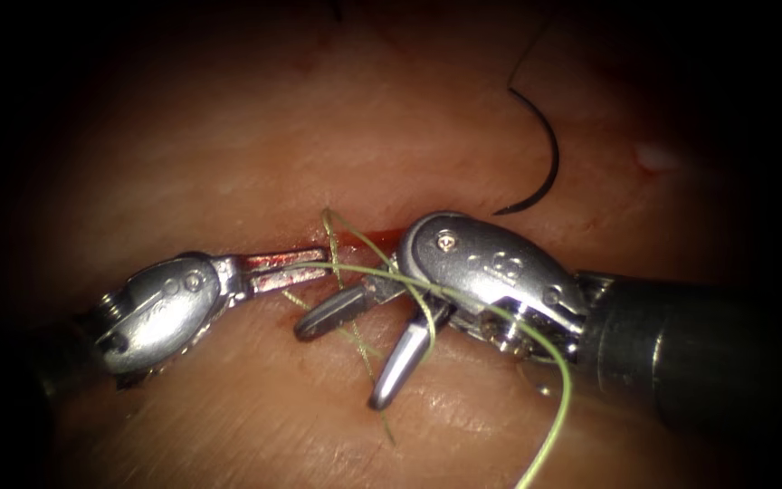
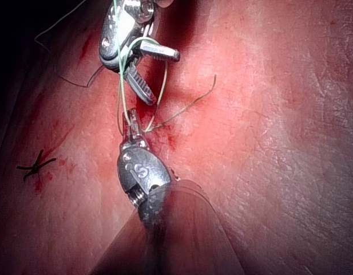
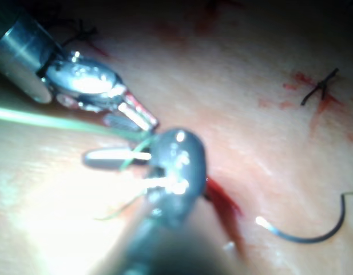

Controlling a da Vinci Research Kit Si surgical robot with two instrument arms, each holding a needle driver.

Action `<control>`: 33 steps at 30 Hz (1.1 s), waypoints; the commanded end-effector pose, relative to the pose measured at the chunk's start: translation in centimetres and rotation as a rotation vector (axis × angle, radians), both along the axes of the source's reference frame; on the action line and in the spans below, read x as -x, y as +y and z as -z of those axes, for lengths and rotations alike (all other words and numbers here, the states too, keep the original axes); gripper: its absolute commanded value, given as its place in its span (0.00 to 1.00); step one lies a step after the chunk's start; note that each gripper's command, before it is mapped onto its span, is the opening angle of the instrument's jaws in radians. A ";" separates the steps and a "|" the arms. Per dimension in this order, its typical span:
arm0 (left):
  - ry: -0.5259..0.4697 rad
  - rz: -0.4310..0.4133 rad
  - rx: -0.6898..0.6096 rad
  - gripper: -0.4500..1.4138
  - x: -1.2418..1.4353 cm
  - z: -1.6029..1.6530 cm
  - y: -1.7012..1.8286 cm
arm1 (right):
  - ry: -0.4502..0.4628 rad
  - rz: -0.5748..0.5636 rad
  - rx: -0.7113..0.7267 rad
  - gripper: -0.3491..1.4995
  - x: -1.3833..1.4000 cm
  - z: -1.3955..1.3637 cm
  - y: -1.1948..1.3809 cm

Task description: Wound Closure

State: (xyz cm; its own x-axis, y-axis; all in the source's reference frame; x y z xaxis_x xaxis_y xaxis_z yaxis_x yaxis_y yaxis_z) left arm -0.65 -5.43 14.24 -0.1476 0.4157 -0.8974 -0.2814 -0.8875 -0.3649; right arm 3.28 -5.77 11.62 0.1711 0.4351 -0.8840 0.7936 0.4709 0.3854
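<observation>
Needle free on tissue, thread at the cut

Curved dark needle (image 1: 545,167) lies loose on the tissue (image 1: 228,136), right of the cut (image 1: 355,240). Left tool (image 1: 305,269) is clenched on green thread (image 1: 463,308). Right tool (image 1: 364,349) gapes, holding nothing. Its markings are unreadable.

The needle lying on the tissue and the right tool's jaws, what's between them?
In the endoscope view, the right tool, jaws open with nothing held, is separated from the free-lying needle by its own wrist housing and bare tissue. The left tool holds the thread.
</observation>
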 end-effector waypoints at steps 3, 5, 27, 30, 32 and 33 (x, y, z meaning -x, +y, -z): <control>-0.002 -0.001 -0.002 0.00 0.03 -0.04 0.02 | -0.002 0.104 0.066 0.78 -0.11 -0.04 0.02; -0.003 -0.002 -0.003 0.00 0.04 -0.02 0.03 | 0.000 0.156 0.102 0.77 -0.15 -0.05 0.04; -0.037 -0.090 -0.002 0.00 0.06 0.23 0.13 | 0.016 0.562 0.402 0.63 -0.19 -0.63 -0.23; -0.037 -0.092 0.002 0.00 0.06 0.27 0.14 | -0.014 0.580 0.466 0.63 -0.19 -0.79 -0.30; -0.037 -0.093 0.001 0.00 0.06 0.28 0.14 | -0.025 0.587 0.493 0.63 -0.19 -0.87 -0.34; -0.038 -0.094 0.001 0.00 0.06 0.28 0.14 | -0.026 0.588 0.497 0.63 -0.19 -0.92 -0.36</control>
State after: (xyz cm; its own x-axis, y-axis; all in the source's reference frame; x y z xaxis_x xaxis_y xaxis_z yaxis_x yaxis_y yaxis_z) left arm -0.68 -5.31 13.89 -0.1526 0.4015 -0.9031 -0.1841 -0.9093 -0.3732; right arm 3.40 -6.15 12.48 0.2767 -0.1820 -0.9436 0.9598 0.1000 0.2622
